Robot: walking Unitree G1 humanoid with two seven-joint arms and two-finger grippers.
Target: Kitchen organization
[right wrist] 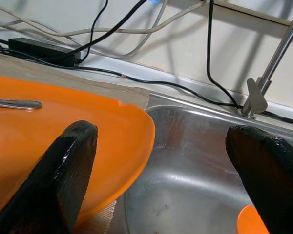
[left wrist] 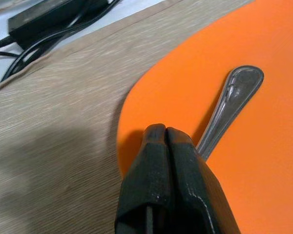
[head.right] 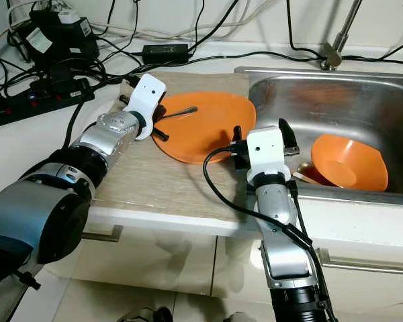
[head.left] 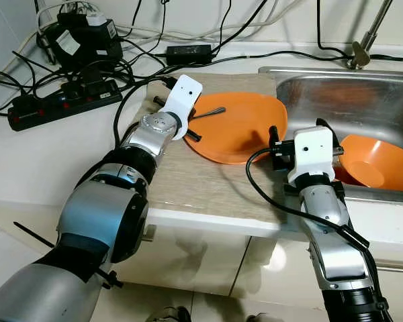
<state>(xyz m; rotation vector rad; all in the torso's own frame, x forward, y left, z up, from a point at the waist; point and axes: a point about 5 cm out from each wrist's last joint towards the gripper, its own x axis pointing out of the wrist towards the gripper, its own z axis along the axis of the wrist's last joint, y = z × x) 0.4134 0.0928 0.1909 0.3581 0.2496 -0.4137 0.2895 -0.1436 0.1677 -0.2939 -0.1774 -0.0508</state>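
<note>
An orange plate lies on the beige mat just beside the steel sink, a spoon resting on it. The left gripper, clenched empty, presses the plate's rim. The right gripper hangs released at the sink's edge, near an orange bowl inside the sink.

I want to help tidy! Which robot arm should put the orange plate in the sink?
Probably the right. Its open right gripper sits by the orange plate edge beside the sink. The left gripper is shut, near the spoon.
</note>
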